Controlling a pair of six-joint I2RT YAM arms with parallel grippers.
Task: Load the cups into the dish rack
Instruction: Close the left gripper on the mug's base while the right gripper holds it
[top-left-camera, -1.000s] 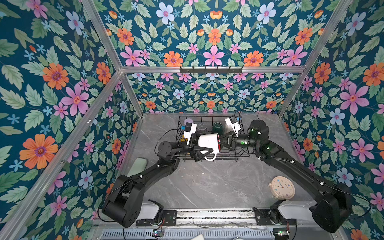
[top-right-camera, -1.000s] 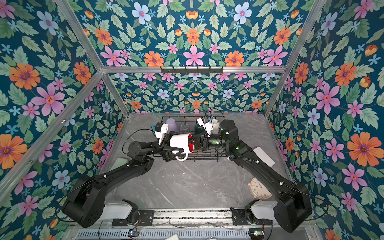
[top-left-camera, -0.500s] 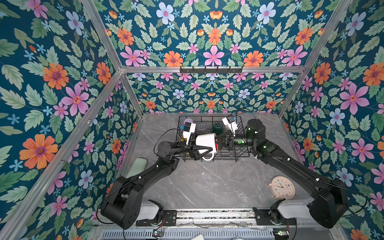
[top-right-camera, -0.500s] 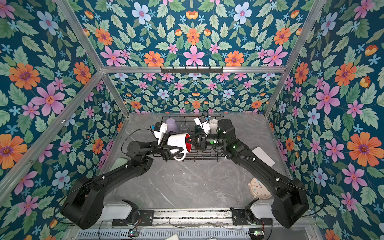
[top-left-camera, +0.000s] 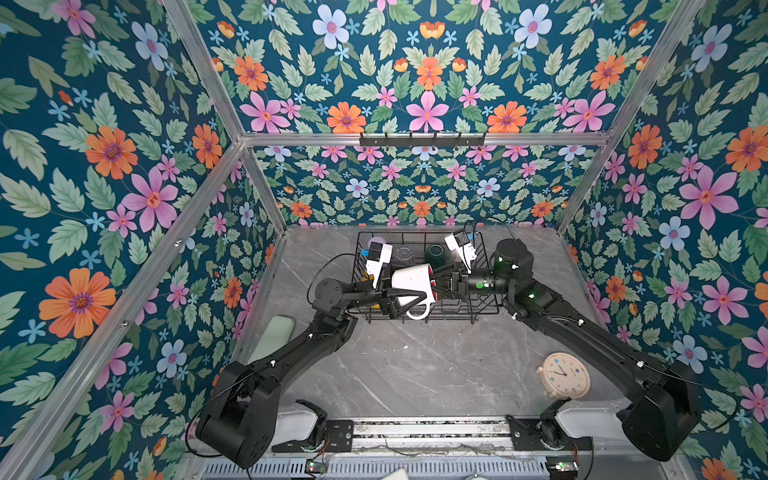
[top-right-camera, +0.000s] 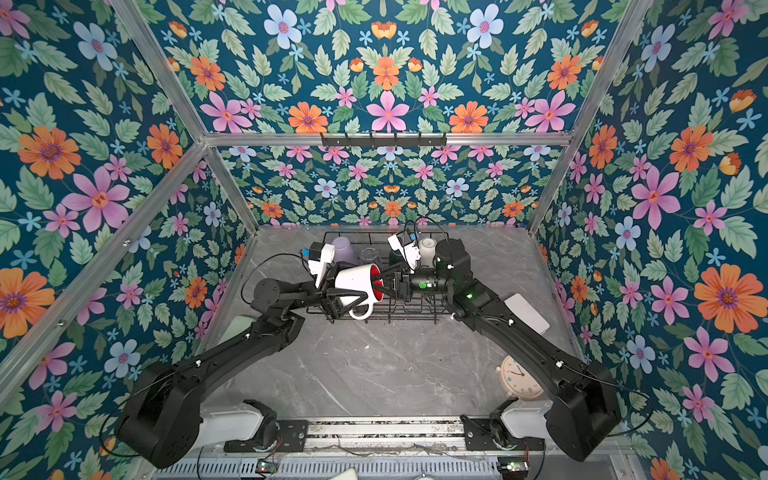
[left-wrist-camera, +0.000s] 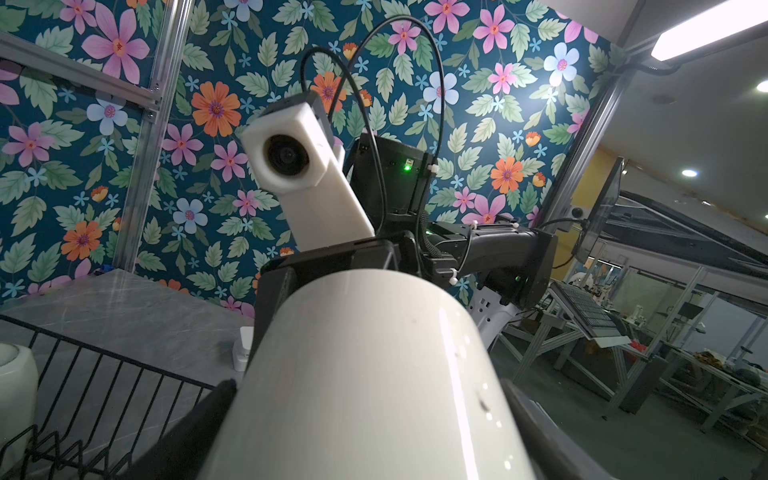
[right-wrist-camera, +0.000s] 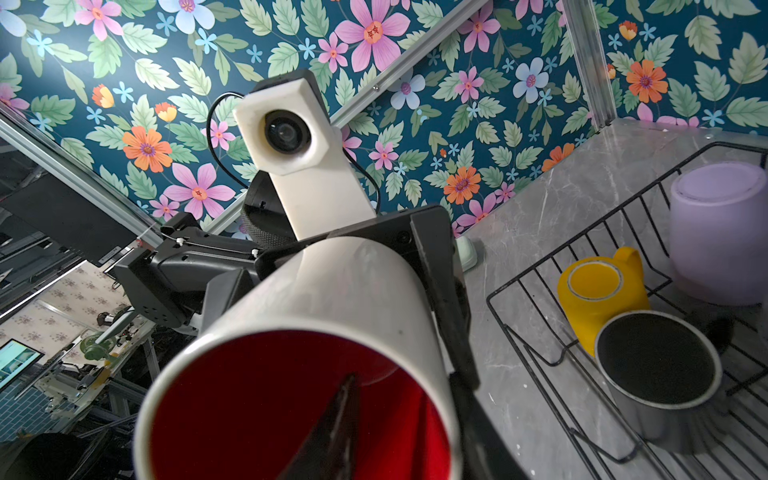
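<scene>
A red-lined white mug (top-left-camera: 409, 278) hangs on its side above the front of the dish rack (top-left-camera: 457, 319), its red mouth facing right. My left gripper (left-wrist-camera: 374, 424) is shut round the mug's body, one finger on each side. My right gripper (right-wrist-camera: 401, 386) stands open astride the rim, one finger inside the red bowl and one outside, with a gap to the wall. In the rack are a lilac tumbler (right-wrist-camera: 719, 232), a yellow mug (right-wrist-camera: 598, 291), a black mug (right-wrist-camera: 656, 365), a teal mug (top-left-camera: 434, 253), a clear glass (top-left-camera: 403, 253) and a white faceted mug (top-right-camera: 428, 247).
A cream alarm clock (top-left-camera: 567, 374) lies at the front right of the grey table. A pale green block (top-left-camera: 276, 332) sits by the left wall. A white slab (top-right-camera: 525, 311) lies right of the rack. A black hook rail (top-left-camera: 422, 139) hangs on the back wall.
My right gripper's jaws have parted from the mug's rim. The left gripper's fingers have closed in on the mug's body. The mug has shifted slightly upwards.
</scene>
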